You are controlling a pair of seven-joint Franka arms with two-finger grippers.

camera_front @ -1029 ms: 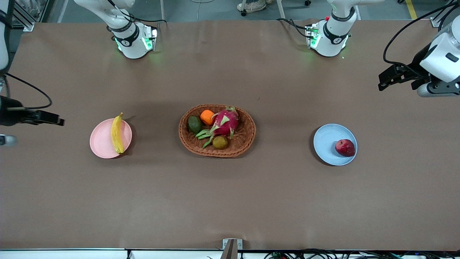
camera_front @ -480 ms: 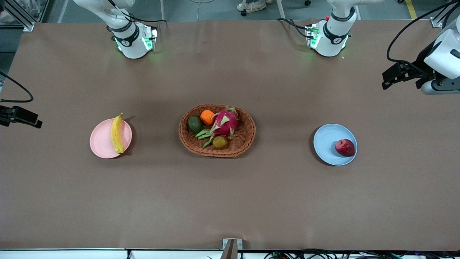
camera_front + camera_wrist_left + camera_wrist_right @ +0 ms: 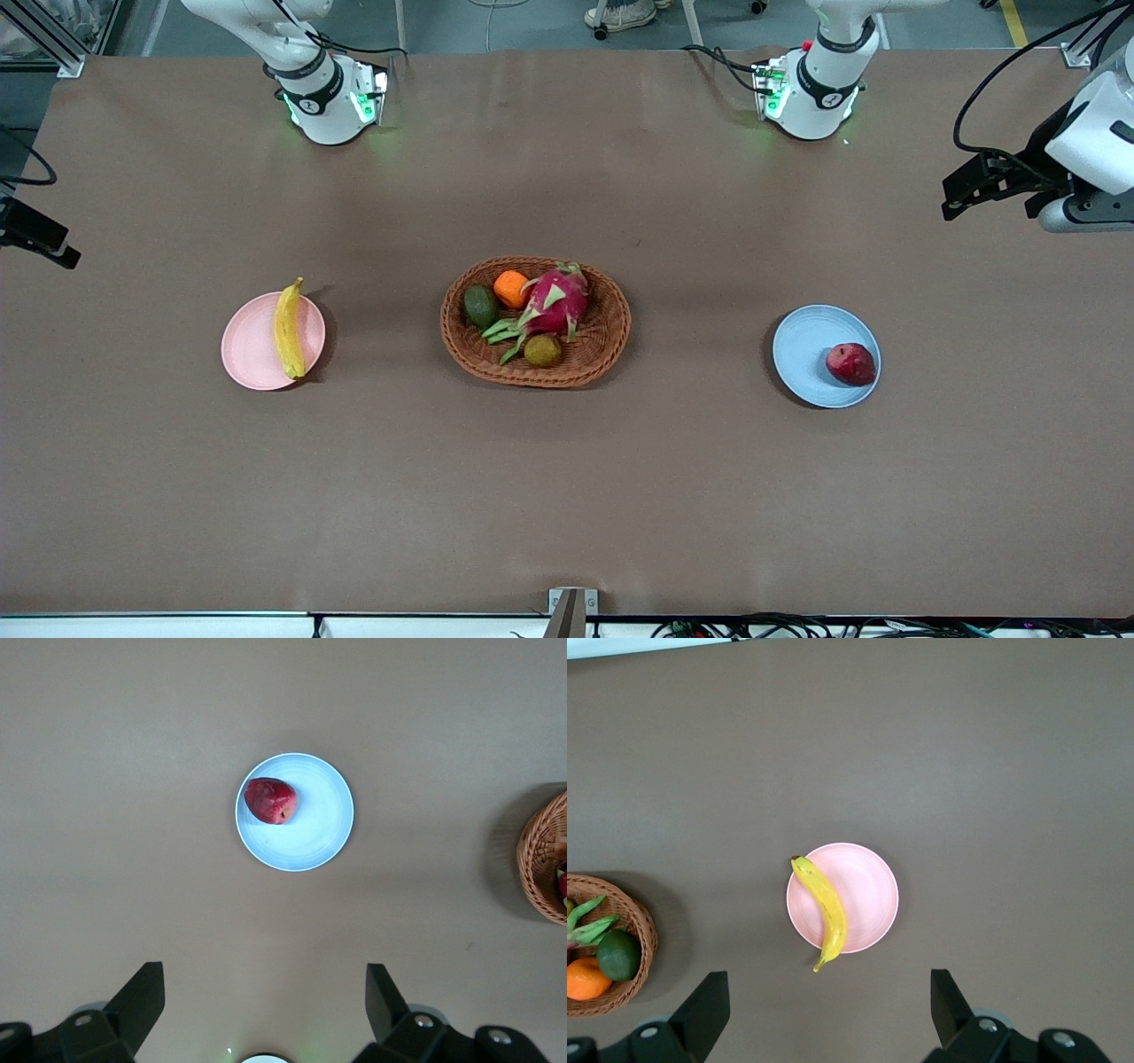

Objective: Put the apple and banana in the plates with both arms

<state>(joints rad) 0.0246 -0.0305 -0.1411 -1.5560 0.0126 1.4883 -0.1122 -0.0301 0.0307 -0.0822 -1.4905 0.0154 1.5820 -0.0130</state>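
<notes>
The apple (image 3: 850, 363) sits on the light blue plate (image 3: 804, 350), close to its rim toward the left arm's end; the banana (image 3: 288, 329) lies across the pink plate (image 3: 250, 346), its tips overhanging the rim. The left gripper (image 3: 266, 1001) and right gripper (image 3: 830, 1003) hang high, spread wide, empty. A knock could roll the apple off — or tip the banana.

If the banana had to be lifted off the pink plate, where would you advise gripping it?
Probably at mid-length, from straight above: the banana lies flat along the edge of the pink plate, so the fingers would close across its narrow width, clear of the tapered tips.
</notes>
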